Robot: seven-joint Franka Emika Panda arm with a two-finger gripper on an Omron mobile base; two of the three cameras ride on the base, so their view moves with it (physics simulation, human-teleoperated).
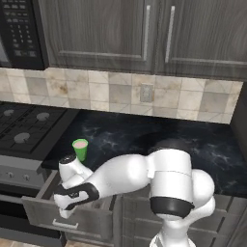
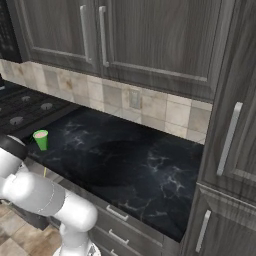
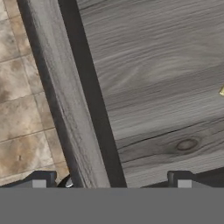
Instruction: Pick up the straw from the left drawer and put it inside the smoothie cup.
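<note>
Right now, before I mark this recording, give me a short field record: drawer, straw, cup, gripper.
drawer: wide grey wood-grain left drawer pulled open below the black counter
straw: thin pale-yellow straw, just a tip at the hand view's right edge, over the drawer bottom
cup: small bright-green smoothie cup upright on the counter beside the stove
gripper: gripper open, above the drawer, holding nothing
task stage: straw not yet grasped

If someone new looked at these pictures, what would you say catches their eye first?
Probably the white arm, bent low over the open left drawer beside the stove. Next comes the bright-green smoothie cup, standing upright near the front edge of the black marbled counter. In the hand view, the open end effector looks down at the drawer's wood-grain bottom, a pale-yellow tip at the right edge.
</note>
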